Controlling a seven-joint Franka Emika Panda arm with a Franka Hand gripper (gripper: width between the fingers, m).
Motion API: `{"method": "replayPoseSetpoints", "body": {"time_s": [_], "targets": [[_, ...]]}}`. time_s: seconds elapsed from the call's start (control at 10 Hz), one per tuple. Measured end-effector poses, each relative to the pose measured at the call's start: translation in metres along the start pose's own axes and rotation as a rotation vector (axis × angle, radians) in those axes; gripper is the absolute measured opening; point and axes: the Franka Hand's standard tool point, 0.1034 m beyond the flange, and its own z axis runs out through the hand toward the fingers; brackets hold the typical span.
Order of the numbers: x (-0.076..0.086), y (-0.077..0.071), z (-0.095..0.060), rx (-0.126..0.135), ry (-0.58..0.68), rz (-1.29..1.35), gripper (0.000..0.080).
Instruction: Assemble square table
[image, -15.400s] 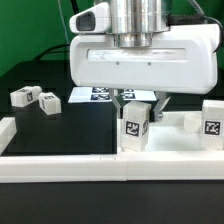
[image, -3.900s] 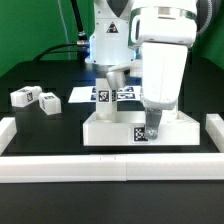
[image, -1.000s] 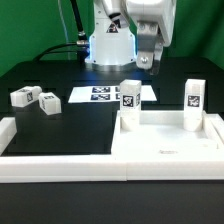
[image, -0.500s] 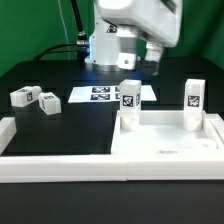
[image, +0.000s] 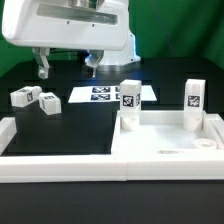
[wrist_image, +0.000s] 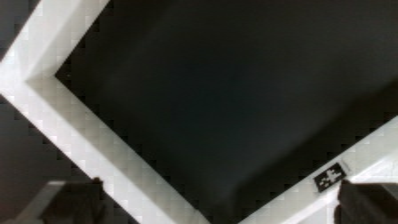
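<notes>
Border wall (image: 60, 165) runs along the frame's bottom edge. Just behind it, at lower right, the square panel (image: 165, 150) sits as before, with two upright legs (image: 130, 97) on its far corners. Two loose legs (image: 35, 100) lie untouched at mid left. Farther back, I see the gripper (image: 66, 64) has swung from upper right to upper left, fingers spread and empty.

The black desk (image: 70, 130) is edged by a low white border wall (image: 55, 167), which runs along the front and turns back at the exterior view's left. The marker board (image: 95, 95) lies flat farther back (tags facing up), well apart from the wall. In the wrist view the wall bends at a corner around the dark desk.
</notes>
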Motion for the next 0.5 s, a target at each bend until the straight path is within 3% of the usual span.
{"method": "replayPoseSetpoints", "body": {"time_s": [0.4,0.5], "targets": [[-0.001,-0.002,0.001,0.006,-0.009,-0.002,0.0649],[-0.022,-0.008,0.009,0.076,-0.109,0.072,0.0649]]}}
